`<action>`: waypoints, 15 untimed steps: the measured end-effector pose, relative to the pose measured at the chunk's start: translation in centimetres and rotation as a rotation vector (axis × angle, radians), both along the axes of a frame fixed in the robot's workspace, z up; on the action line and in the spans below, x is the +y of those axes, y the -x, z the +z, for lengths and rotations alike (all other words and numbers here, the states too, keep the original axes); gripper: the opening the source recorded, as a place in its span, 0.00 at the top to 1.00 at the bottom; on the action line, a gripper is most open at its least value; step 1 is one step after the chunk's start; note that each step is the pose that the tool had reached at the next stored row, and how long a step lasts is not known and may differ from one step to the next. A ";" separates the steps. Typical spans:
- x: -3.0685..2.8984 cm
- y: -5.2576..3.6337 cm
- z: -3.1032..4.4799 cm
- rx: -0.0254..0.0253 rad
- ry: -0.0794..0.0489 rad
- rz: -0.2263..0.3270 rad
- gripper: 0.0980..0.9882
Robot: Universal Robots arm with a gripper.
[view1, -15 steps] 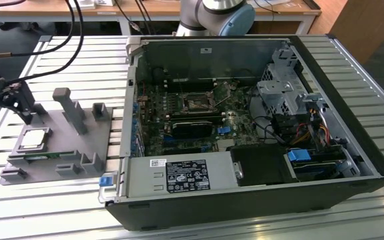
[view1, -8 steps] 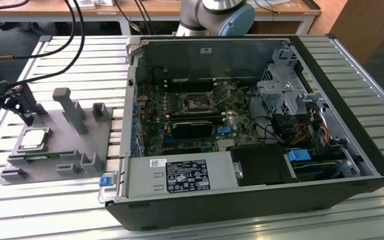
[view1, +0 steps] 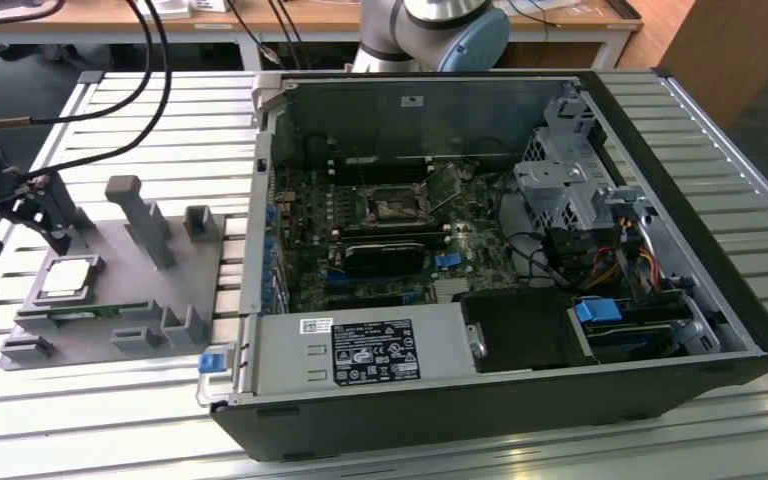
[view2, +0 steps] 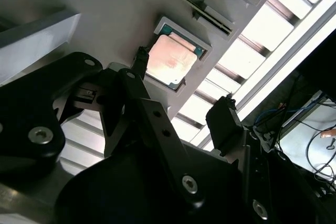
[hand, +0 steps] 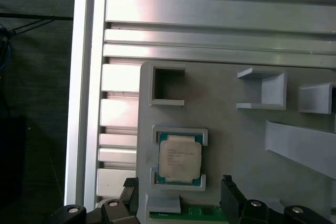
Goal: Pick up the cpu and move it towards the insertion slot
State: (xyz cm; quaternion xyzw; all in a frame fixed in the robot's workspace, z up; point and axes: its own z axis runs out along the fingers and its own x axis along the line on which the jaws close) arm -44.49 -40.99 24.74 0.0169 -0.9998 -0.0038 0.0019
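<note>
End effector (hand: 180, 187) hovers above the cpu (hand: 180, 157), fingers apart, gripping nothing. In the exterior view the cpu lies in a recess of the grey fixture plate (view1: 124, 285), at 9 o'clock from the insertion slot (view1: 395, 208) inside the open computer case (view1: 491, 400).

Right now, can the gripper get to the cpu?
Probably yes. The cpu lies bare in its gray holder. The open gripper hangs over it with a finger on each side, and nothing sits between them.
</note>
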 end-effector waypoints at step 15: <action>0.00 -0.01 -1.17 0.0000 0.009 0.000 0.30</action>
